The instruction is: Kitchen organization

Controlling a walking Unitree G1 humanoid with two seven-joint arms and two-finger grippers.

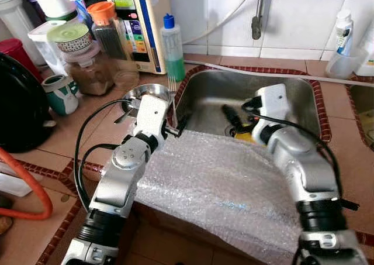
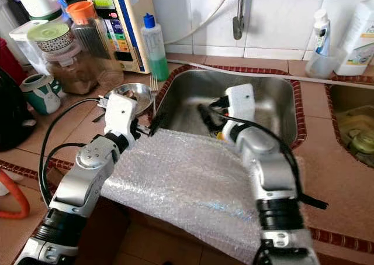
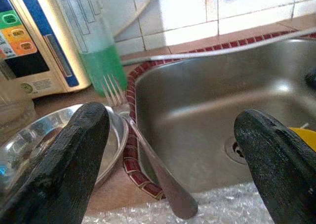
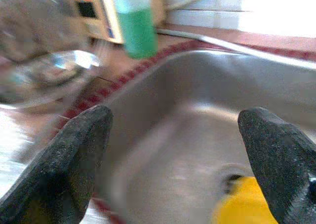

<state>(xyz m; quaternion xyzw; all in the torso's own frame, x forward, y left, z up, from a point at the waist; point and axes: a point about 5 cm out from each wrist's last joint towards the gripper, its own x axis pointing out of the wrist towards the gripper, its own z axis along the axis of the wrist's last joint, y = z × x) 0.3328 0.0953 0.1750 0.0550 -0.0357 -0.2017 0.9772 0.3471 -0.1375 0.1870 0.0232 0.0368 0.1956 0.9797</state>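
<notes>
Reaching over a sheet of clear bubble wrap [image 1: 222, 183] spread across the front edge of the tiled counter, both silver arms point toward the stainless steel sink [image 1: 304, 101]. The left gripper [image 3: 173, 150] hovers at the sink's left rim with its two black fingers [image 3: 74, 155] spread wide apart, holding nothing; between them in the left wrist view lies a silver metal fork [image 3: 143, 150], its handle resting on the bubble wrap and its tines pointing toward a round shiny steel bowl [image 1: 146, 92] that sits on the counter just beside the sink. The right gripper [image 4: 177, 155] hangs over the basin, fingers likewise parted and empty, near a yellow object [image 4: 244, 204] by the drain. A clear bottle of green liquid with a blue cap [image 1: 172, 48] stands behind the bowl.
</notes>
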